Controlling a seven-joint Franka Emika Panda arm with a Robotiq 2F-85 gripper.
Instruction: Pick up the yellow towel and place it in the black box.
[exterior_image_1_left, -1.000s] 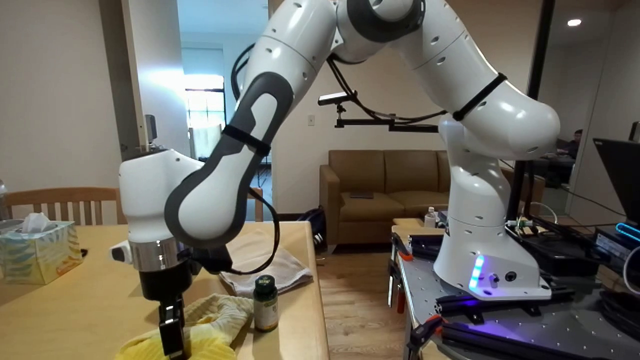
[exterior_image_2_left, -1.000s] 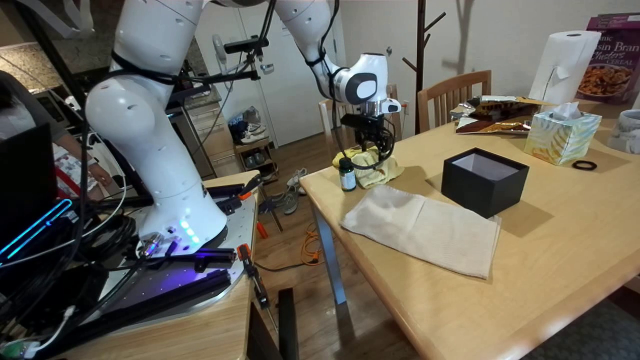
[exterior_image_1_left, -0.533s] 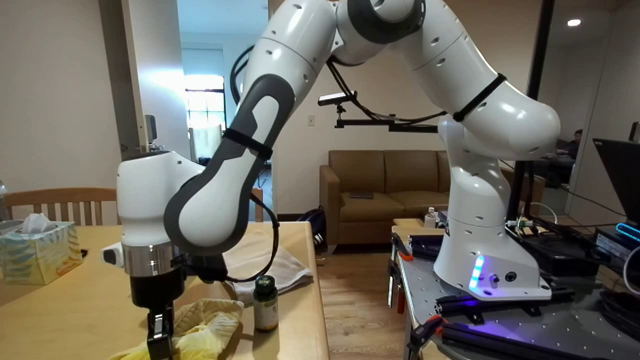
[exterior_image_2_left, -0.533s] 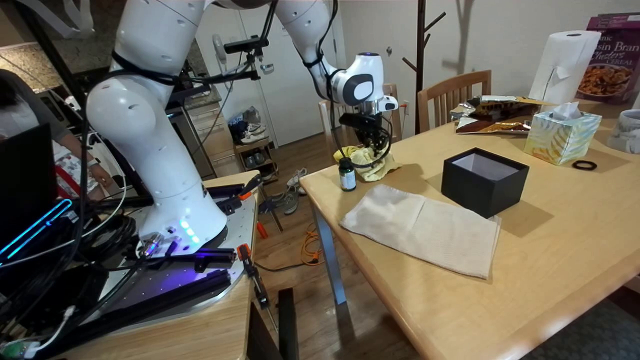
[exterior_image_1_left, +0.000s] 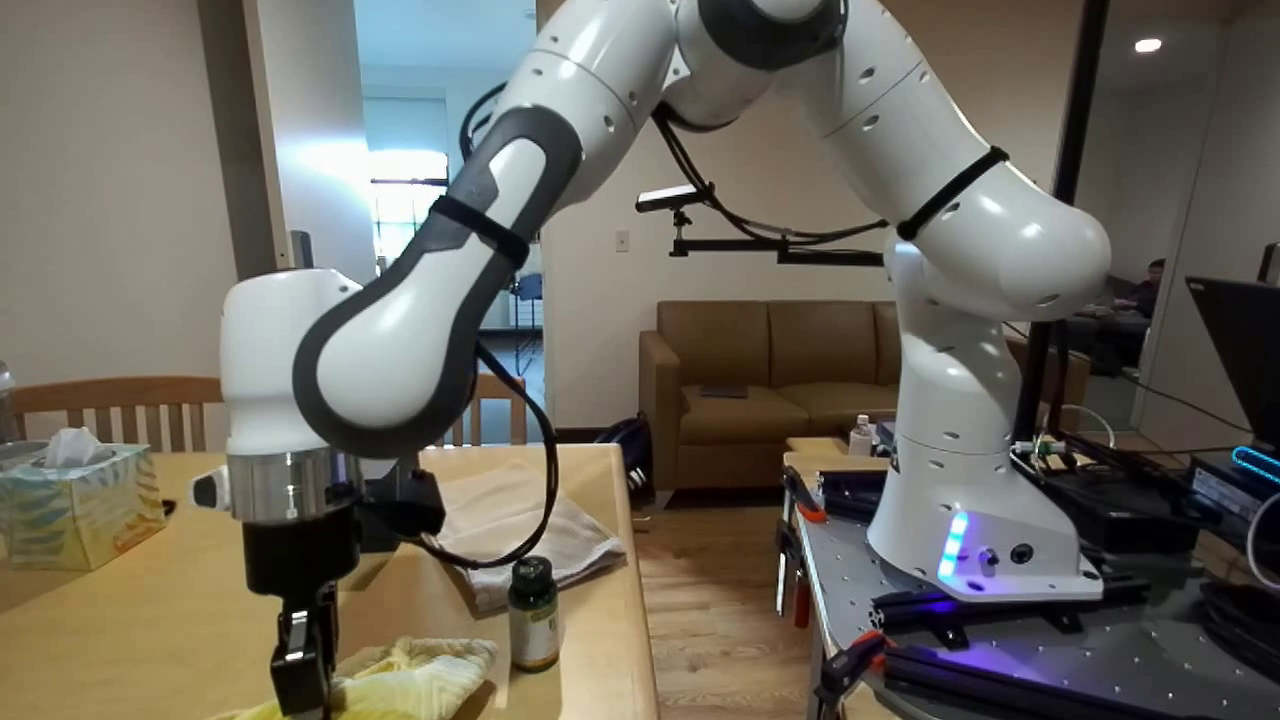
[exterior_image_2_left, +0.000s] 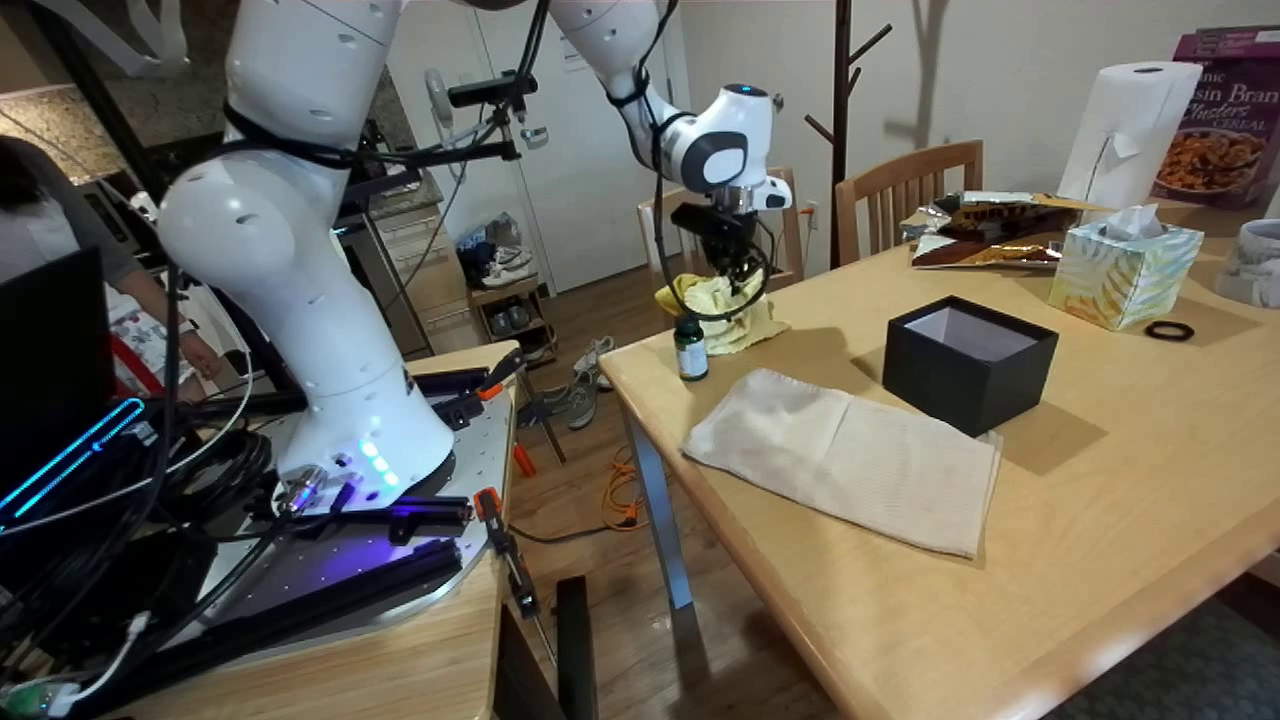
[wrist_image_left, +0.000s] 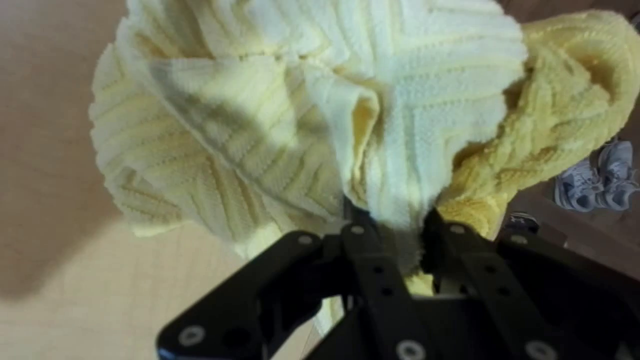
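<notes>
The yellow towel lies bunched in ribbed folds, pale on one face and deeper yellow on the other. In the wrist view my gripper is shut on a gathered fold of it, with cloth pinched between the dark fingers. Both exterior views show the towel under the gripper near the table's edge. Its lower folds still touch the table. The black box, uncovered and pale inside, stands on the table, apart from the towel.
A dark green bottle stands upright right beside the towel, near the table edge. A beige cloth lies flat between bottle and box. Behind the box are a tissue box, a black ring and a foil bag.
My gripper has closed on the towel. The arm has risen a little. The bottle has shifted very slightly.
</notes>
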